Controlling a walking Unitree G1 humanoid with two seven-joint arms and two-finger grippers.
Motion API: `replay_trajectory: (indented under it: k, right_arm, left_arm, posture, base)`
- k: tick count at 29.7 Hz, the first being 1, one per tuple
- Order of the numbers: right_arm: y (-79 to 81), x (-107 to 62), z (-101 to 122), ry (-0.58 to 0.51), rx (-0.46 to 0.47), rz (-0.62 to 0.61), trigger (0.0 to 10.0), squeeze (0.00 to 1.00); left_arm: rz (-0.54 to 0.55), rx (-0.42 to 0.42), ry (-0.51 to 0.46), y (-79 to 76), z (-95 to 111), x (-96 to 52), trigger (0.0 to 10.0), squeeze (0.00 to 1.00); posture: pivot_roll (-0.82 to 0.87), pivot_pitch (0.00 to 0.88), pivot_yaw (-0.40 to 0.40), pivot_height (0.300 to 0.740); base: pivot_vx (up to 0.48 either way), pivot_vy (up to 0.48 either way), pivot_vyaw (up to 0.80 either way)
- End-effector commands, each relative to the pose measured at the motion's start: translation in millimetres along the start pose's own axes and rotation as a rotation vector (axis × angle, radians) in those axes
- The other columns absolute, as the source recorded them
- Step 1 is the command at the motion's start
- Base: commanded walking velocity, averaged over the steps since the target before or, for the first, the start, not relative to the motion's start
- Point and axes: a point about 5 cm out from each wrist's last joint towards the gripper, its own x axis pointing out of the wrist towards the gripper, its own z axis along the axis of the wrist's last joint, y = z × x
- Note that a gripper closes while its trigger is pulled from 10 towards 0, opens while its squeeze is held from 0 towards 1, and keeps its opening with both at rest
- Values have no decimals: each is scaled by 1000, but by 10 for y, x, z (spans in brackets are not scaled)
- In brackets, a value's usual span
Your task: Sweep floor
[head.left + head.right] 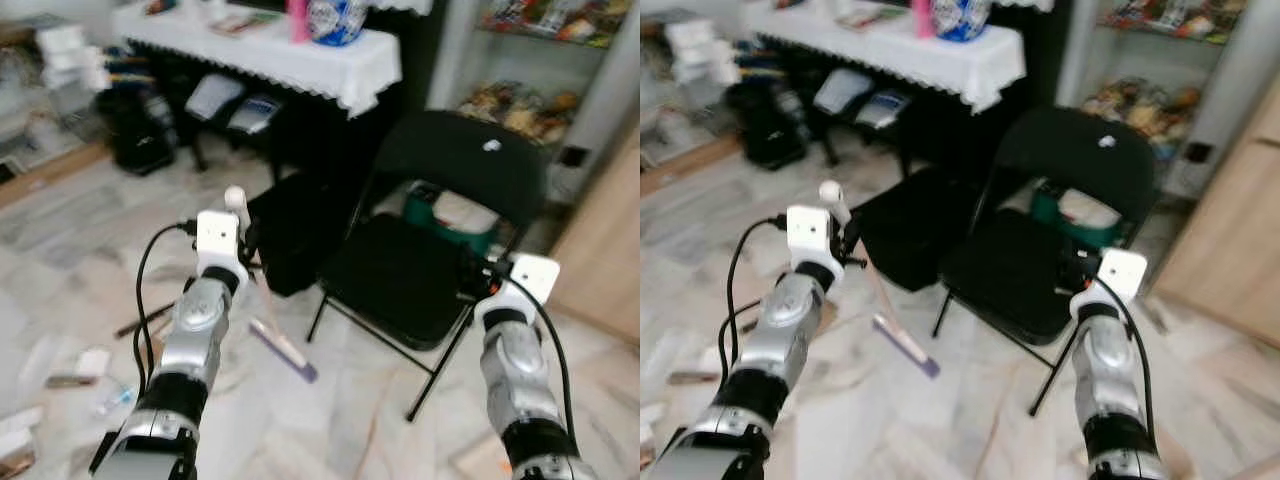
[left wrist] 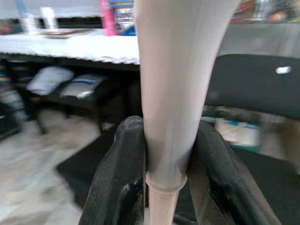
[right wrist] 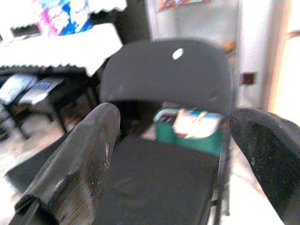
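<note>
Left wrist view shows you the broom handle clamped in the left claw, its head on the floor beside the black folding chair, the right claw spread apart and empty, so next you should probably drag the head towards the litter.

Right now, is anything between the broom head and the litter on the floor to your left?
Nothing visible: bare marble floor separates the purple broom head from the scattered litter. The left gripper holds the pale handle.
</note>
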Motion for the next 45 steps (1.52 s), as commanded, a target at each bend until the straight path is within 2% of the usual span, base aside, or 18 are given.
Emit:
replay_trajectory:
  k: [1, 7, 12, 18, 20, 21, 22, 23, 25, 30, 36, 37, 38, 39, 40, 42, 44, 45]
  right_arm:
    - [88, -1, -14, 2, 7, 27, 10000, 0]
    - [100, -3, -16, -1, 7, 36, 10000, 0]
    - [163, -18, -24, 6, -7, 116, 10000, 0]
    - [367, -133, -44, 41, -69, 460, 10000, 0]
    - [380, -151, -40, 44, -77, 499, 10000, 0]
    - [380, -196, -4, 50, -89, 599, 10000, 0]
    - [380, -196, -4, 50, -89, 599, 10000, 0]
    - [373, -224, 29, 56, -106, 671, 10000, 0]
    - [372, -230, 35, 58, -112, 687, 10000, 0]
    - [360, -351, 109, 92, -153, 883, 10000, 0]
    - [318, -467, 153, 137, -146, 1017, 10000, 0]
    - [307, -480, 165, 140, -142, 1032, 10000, 67]
    - [302, -484, 173, 141, -138, 1035, 10000, 67]
    - [293, -494, 186, 147, -131, 1050, 10000, 675]
    - [291, -507, 191, 156, -117, 1067, 10000, 1000]
    - [295, -555, 221, 166, -100, 1125, 10000, 1000]
    - [300, -566, 231, 162, -131, 1139, 10000, 1000]
    - [301, -571, 229, 170, -133, 1147, 10000, 580]
  left_arm:
    - [-1, 12, -54, 48, 105, 23, 10000, 0]
    - [-31, 9, -52, 38, 107, 25, 10000, 0]
    - [-148, -61, -67, -4, 181, 47, 10000, 0]
    - [-390, -83, -80, -143, 337, 77, 10000, 0]
    - [-425, -87, -80, -166, 354, 75, 10000, 0]
    - [-547, -104, -71, -246, 397, 53, 10000, 0]
    - [-547, -104, -71, -246, 397, 53, 10000, 0]
    - [-629, -118, -60, -287, 423, 36, 10000, 0]
    - [-646, -122, -57, -292, 428, 33, 10000, 0]
    - [-813, -99, -17, -366, 470, -1, 10000, 0]
    - [-928, -96, 22, -428, 482, -58, 10000, 0]
    - [-951, -99, 30, -441, 481, -73, 10000, 0]
    - [-959, -100, 33, -445, 481, -78, 10000, 0]
    - [-980, -98, 38, -457, 483, -92, 10000, 0]
    - [-992, -98, 41, -465, 484, -100, 10000, 0]
    - [-1029, -100, 48, -493, 498, -126, 10000, 0]
    - [-1050, -111, 45, -516, 520, -139, 10000, 0]
    - [-1059, -113, 43, -526, 531, -143, 10000, 0]
  posture:
    - [-102, 0, 94, 740]
    - [-105, 0, 97, 740]
    - [-102, 0, 99, 740]
    - [-99, 0, 102, 740]
    - [-99, 0, 102, 740]
    - [-100, 0, 103, 740]
    - [-100, 0, 103, 740]
    - [-105, 0, 106, 740]
    - [-105, 0, 106, 740]
    - [-105, 0, 110, 740]
    - [-105, 0, 113, 740]
    - [-105, 0, 113, 740]
    - [-105, 0, 113, 740]
    - [-104, 0, 114, 740]
    - [-105, 0, 114, 740]
    - [-105, 0, 116, 740]
    - [-105, 0, 116, 740]
    - [-105, 0, 116, 740]
  base:
    - [0, 0, -800]
    - [0, 0, -364]
    - [0, 0, 0]
    - [0, 0, 0]
    - [0, 0, 0]
    - [0, 0, 0]
    - [0, 0, 0]
    - [0, 0, 0]
    - [0, 0, 0]
    - [0, 0, 0]
    - [0, 0, 0]
    - [0, 0, 0]
    - [0, 0, 0]
    - [0, 0, 0]
    - [0, 0, 0]
    - [0, 0, 0]
    - [0, 0, 0]
    - [0, 0, 0]
